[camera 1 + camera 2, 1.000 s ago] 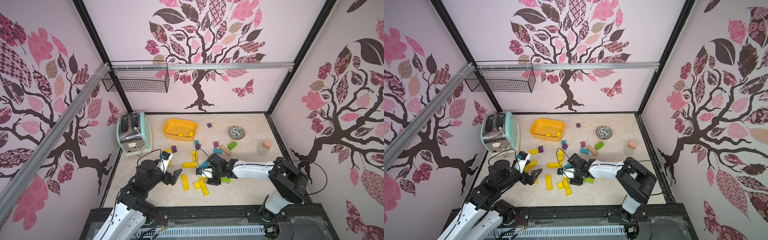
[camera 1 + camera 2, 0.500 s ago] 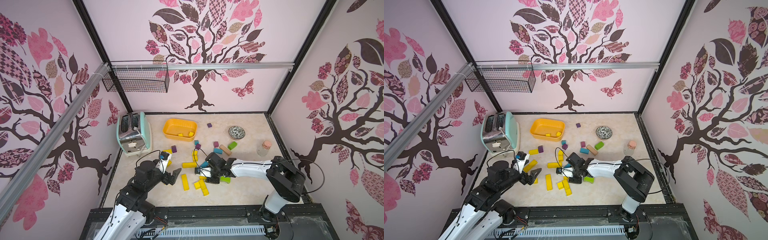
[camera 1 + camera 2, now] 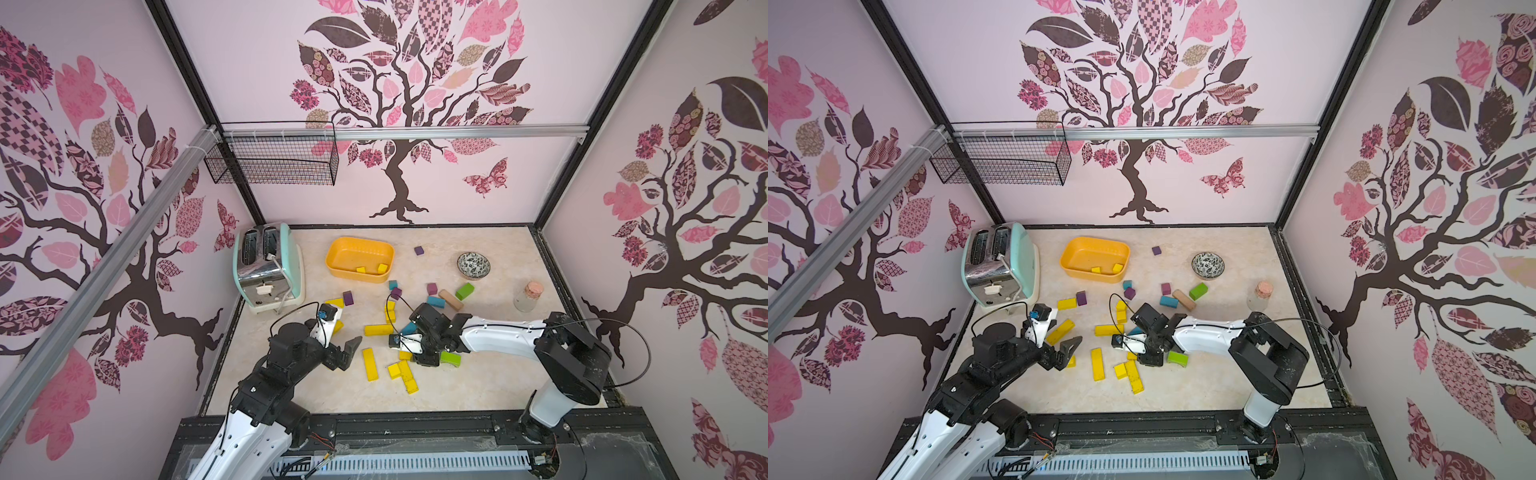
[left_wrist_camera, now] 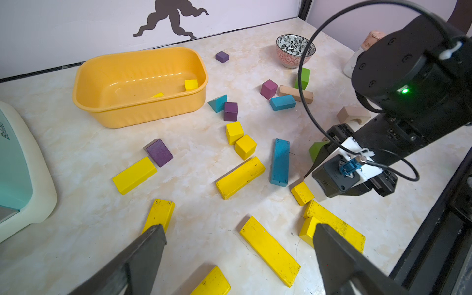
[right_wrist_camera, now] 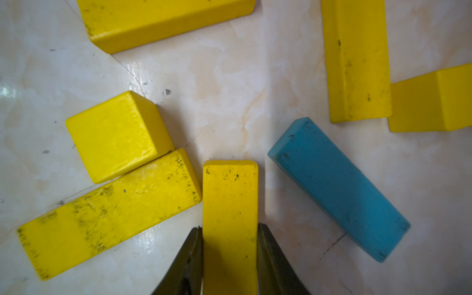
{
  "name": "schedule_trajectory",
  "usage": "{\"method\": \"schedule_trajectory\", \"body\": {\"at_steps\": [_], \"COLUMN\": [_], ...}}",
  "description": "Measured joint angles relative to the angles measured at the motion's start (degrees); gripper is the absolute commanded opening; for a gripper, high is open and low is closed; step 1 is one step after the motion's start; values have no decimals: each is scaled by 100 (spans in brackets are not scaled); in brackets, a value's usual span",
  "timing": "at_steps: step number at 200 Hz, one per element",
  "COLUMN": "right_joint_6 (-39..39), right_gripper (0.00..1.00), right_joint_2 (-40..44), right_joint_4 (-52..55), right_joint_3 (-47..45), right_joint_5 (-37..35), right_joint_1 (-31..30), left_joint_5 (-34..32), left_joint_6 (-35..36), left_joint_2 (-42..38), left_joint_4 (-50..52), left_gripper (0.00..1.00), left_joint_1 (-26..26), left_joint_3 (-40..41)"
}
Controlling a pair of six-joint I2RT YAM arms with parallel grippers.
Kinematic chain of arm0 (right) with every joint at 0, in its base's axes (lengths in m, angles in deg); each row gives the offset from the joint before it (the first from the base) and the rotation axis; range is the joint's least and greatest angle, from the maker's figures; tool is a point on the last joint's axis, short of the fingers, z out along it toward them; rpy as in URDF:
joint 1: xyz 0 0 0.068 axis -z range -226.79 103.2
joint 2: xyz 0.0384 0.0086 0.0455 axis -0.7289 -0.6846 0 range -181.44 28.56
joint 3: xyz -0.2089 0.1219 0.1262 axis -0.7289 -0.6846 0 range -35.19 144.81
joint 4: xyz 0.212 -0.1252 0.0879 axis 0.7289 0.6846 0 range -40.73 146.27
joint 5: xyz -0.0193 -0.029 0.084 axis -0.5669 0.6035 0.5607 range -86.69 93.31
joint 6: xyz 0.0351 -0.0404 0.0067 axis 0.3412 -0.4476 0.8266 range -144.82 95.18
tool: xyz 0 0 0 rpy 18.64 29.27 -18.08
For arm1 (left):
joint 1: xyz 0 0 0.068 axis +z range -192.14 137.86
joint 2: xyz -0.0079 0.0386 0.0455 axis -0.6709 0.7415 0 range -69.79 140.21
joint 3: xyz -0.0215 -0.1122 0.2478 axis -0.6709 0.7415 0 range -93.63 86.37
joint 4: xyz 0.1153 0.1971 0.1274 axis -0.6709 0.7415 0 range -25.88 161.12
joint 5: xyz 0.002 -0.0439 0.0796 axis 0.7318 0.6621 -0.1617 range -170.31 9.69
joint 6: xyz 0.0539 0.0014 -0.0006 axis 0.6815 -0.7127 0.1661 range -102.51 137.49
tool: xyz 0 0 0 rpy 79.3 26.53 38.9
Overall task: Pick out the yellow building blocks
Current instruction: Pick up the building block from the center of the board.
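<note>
A lab test booth dressed as a home: pink walls (image 3: 457,201) with tree decals (image 3: 399,183), black frame posts (image 3: 560,183), a metal rail (image 3: 415,133), a wire basket (image 3: 274,160), and two robot arms (image 3: 498,338) at a marble-look surface (image 3: 478,374) with toaster (image 3: 266,266), bowl (image 3: 473,264) and toy blocks (image 3: 370,364)

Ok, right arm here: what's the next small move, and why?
Probably a straight lift: the right gripper is shut on a yellow block, and a yellow bar sits tight beside it, so dragging sideways would likely shove that. The tub comes after.
</note>
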Motion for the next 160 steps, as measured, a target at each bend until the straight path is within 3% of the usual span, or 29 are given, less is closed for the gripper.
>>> {"method": "schedule_trajectory", "body": {"at_steps": [160], "right_joint_6": [334], "right_gripper": [27], "right_joint_2": [861], "right_joint_4": [-155], "right_joint_3": [-85], "right_joint_5": [-361], "right_joint_1": [-256], "left_joint_5": [-238], "left_joint_6": [0], "left_joint_2": [-177], "left_joint_4": [0], "left_gripper": [97], "left_joint_1": [109], "left_joint_3": [0]}}
